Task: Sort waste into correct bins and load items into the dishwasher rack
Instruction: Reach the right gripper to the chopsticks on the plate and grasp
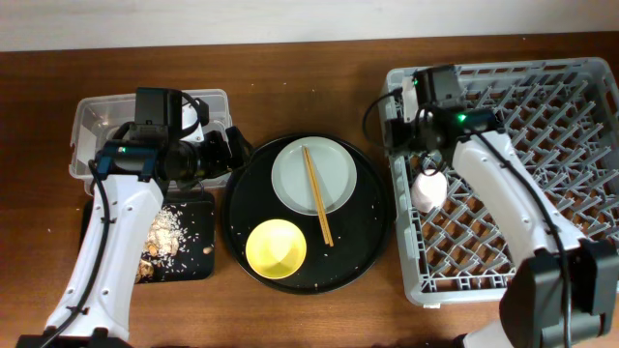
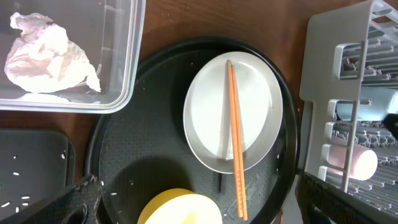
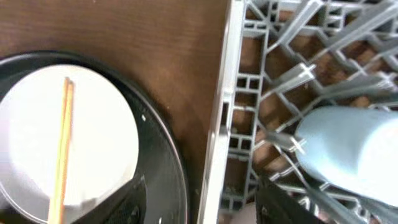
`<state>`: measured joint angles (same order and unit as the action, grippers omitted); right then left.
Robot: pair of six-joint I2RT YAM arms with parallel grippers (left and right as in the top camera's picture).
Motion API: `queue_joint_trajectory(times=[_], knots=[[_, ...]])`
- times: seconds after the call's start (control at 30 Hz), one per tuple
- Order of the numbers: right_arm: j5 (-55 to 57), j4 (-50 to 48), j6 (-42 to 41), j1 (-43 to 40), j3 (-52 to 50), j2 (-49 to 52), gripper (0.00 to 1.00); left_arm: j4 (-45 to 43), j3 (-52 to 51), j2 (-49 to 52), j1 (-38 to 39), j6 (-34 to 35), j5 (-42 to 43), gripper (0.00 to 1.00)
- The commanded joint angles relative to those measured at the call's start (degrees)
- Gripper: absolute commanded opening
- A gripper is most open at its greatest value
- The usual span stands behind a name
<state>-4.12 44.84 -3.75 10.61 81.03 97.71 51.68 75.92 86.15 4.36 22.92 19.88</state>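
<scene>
A white plate (image 1: 314, 174) with brown chopsticks (image 1: 317, 193) across it and a yellow bowl (image 1: 277, 248) sit on the round black tray. The pink-white cup (image 1: 428, 190) lies in the grey rack (image 1: 522, 193). The light blue cup (image 3: 348, 149) lies in the rack beside my right gripper (image 3: 205, 208), which is open over the rack's left wall. My left gripper (image 2: 199, 208) is open over the left edge of the round black tray. A crumpled tissue (image 2: 46, 53) lies in the clear box (image 2: 124, 62). Food scraps (image 1: 164, 227) lie on the flat black tray (image 1: 193, 256). The wrapper is hidden.
The round black tray (image 1: 363, 242) lies between the bins and the rack, close to both. Rice crumbs are scattered on it. Bare wooden table runs along the front and back edges.
</scene>
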Motion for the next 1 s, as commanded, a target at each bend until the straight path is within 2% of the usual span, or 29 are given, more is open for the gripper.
queue_joint_trajectory(times=[0.0,0.1,0.17,0.4,0.63,0.97], knots=[[-1.2,7.5,0.3,2.0,5.5,-1.5,0.54,0.1,0.1,-0.1,-0.1,-0.7,-0.2,0.99],[-3.4,12.3,0.3,5.8,6.0,-1.5,0.53,0.0,0.1,-0.1,-0.1,-0.7,-0.2,0.99],[-3.4,13.4,-0.3,10.0,4.9,-1.2,0.48,0.1,0.1,-0.1,-0.1,-0.7,-0.2,0.99],[0.9,7.6,-3.2,19.9,-1.4,2.0,0.45,0.1,0.1,-0.1,-0.1,-0.7,-0.2,0.99],[1.0,0.5,-3.2,22.9,-4.8,7.1,0.43,0.0,0.1,-0.1,-0.1,-0.7,-0.2,0.99],[1.0,-3.7,-3.2,22.9,-4.9,13.5,0.4,0.0,0.1,-0.1,-0.1,-0.7,-0.2,0.99]])
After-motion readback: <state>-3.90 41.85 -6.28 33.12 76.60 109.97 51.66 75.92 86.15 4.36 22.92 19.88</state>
